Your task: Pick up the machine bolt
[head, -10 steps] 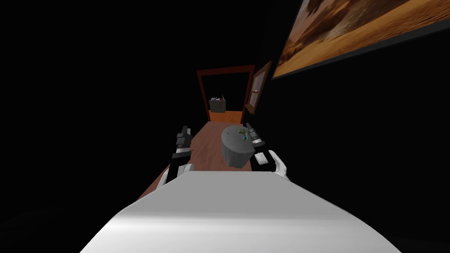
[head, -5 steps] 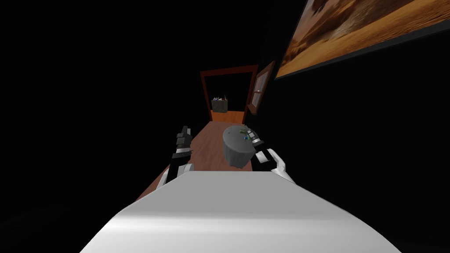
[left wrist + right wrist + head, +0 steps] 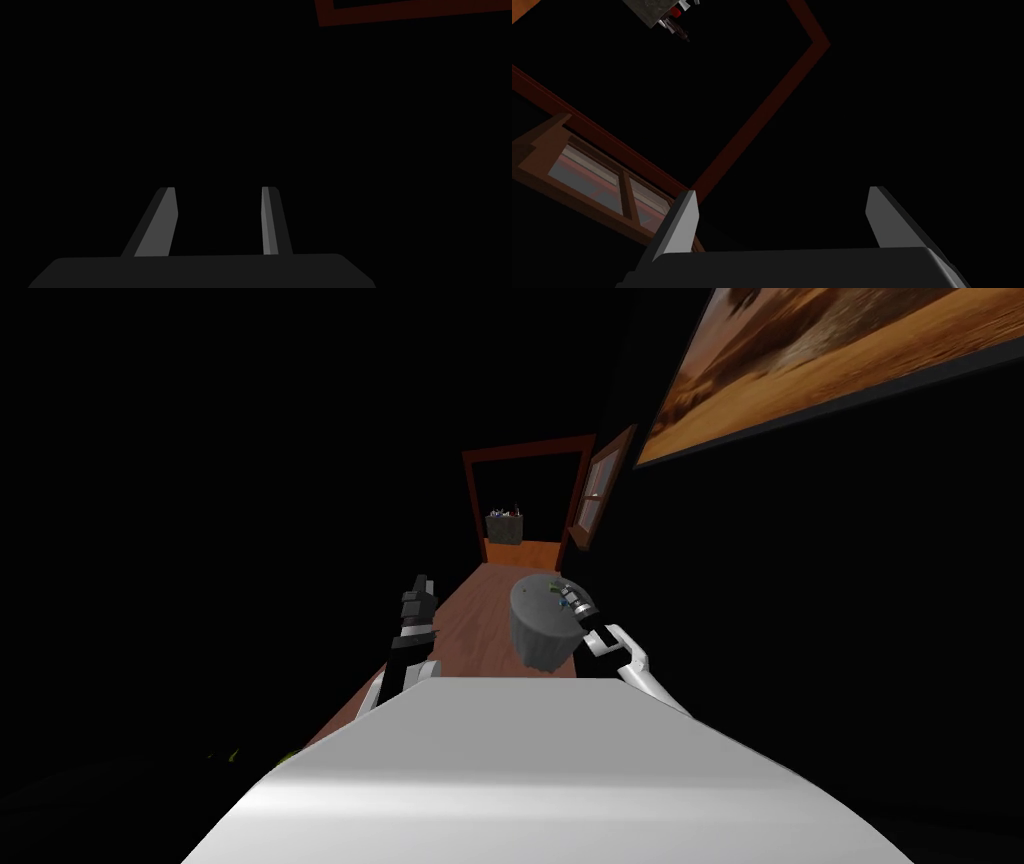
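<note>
A small round grey table [image 3: 540,633] stands on the wooden floor just ahead to my right. On its top lie a few tiny things, one green [image 3: 553,586] and one greyish; they are too small to tell which is the machine bolt. My right gripper [image 3: 567,591] hovers over the table's right rim. In the right wrist view the right gripper [image 3: 782,200] is open and holds nothing. My left gripper [image 3: 422,584] is raised to the left of the table, apart from it. In the left wrist view the left gripper [image 3: 219,200] has its fingers apart and nothing between them.
A strip of brown wooden floor [image 3: 470,628] leads to a red-brown door frame [image 3: 470,503]. Beyond it stands a grey cabinet [image 3: 504,528] with small things on top. A window [image 3: 603,483] and a large painting [image 3: 830,358] hang on the right wall. Black areas lie on both sides.
My right arm has swung inward to the left, carrying its gripper in over the table's right rim. My head has shifted slightly. The left arm has not moved.
</note>
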{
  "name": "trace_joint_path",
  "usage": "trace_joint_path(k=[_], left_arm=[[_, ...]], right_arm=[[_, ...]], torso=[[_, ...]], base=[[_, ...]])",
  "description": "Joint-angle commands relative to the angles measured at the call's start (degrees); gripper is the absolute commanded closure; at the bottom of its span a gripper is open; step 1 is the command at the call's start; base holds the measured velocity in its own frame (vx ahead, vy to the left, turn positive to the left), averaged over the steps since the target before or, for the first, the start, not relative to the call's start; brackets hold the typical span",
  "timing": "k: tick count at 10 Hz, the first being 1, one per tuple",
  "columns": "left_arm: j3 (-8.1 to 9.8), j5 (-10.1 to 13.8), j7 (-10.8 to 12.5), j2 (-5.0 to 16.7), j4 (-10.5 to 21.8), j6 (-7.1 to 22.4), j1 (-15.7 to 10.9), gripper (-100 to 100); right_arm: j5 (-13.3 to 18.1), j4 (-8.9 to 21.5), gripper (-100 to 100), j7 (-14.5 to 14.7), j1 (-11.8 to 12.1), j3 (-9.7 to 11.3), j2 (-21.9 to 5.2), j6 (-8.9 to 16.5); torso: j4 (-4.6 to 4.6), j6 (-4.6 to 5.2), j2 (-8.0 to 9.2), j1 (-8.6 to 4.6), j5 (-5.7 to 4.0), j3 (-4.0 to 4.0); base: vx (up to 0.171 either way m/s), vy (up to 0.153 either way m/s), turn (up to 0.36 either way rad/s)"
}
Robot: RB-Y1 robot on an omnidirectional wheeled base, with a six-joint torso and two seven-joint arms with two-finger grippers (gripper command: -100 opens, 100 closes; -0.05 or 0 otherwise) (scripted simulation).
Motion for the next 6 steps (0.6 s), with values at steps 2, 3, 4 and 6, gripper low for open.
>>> trace_joint_path(k=[2, 3, 4, 6], left_arm=[[0.0, 0.0, 0.0, 0.0, 0.0, 0.0, 0.0, 0], [0.0, 0.0, 0.0, 0.0, 0.0, 0.0, 0.0, 0], [0.0, 0.0, 0.0, 0.0, 0.0, 0.0, 0.0, 0], [0.0, 0.0, 0.0, 0.0, 0.0, 0.0, 0.01, 0]], right_arm=[[1.34, 3.87, -100, 2.21, -1.84, 0.41, -1.52, 2.32], [1.34, 5.28, -100, 2.21, -1.84, 0.41, -1.52, 2.32], [2.29, 6.86, -100, 3.59, -2.85, 0.69, -2.44, 3.81], [3.26, 10.1, -100, 4.92, -3.77, 0.97, -3.31, 5.28]], torso=[[0.0, 0.01, 0.0, 0.0, 0.0, 0.0], [0.0, -0.01, -0.03, 0.01, 0.0, -0.01], [-0.01, 0.02, -0.03, 0.0, 0.0, -0.02], [-0.01, 0.01, -0.05, 0.02, 0.01, -0.03]], base=[[-0.001, 0.005, 0.072], [0.003, 0.004, 0.054], [0.008, 0.009, 0.075], [0.01, 0.01, 0.071]])
